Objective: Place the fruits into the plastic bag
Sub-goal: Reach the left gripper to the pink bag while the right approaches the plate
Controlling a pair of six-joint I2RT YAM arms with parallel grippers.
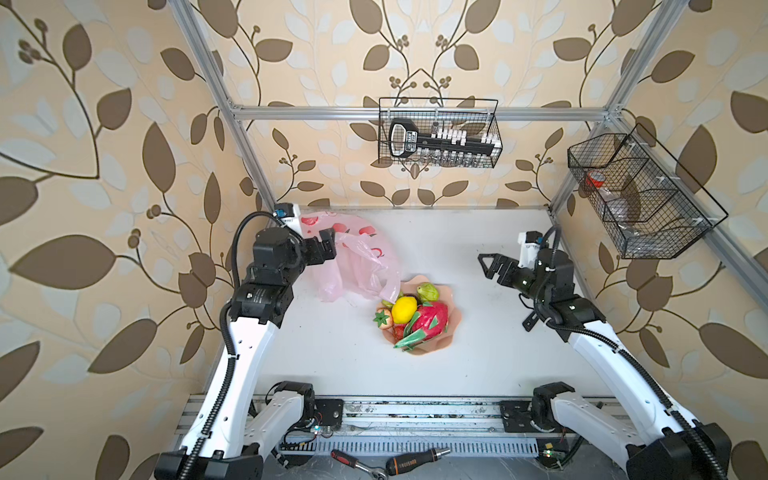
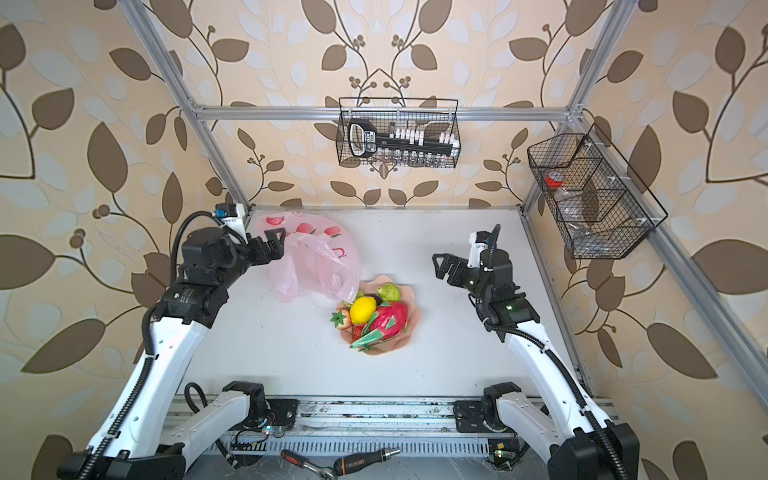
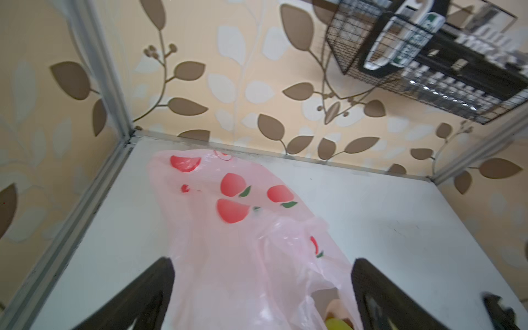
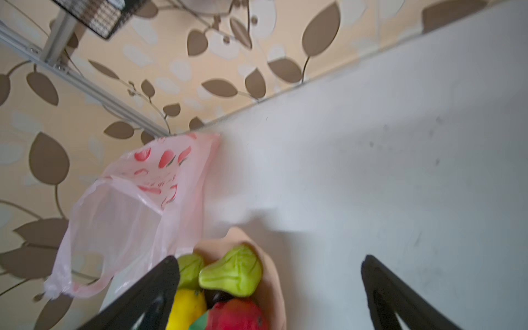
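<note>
Nearest me, along the bottom edge of both top views, a ratchet and a screwdriver lie by the rail where the arms are mounted. Past them, a little below the middle of the frame on the white table, sits a peach bowl heaped with toy fruit. A strawberry is at its left edge, a yellow lemon beside that, and a big dragon fruit lies across the centre. A green pear is at the far side. Further on, the pink bag lies crumpled left of centre, reaching toward the table's far left corner. One of its loops drapes down onto the bowl's far-left rim, by the lemon. The left gripper hovers at the bag's left side with its jaws spread wide and pinching nothing; its wrist view shows the plastic lying between the two dark fingers. The right gripper hangs at the right of the frame, well apart from the bowl, also spread wide and empty. Farthest off, a wire basket with a socket set hangs on the back rail, and a second basket hangs at the upper right.
</note>
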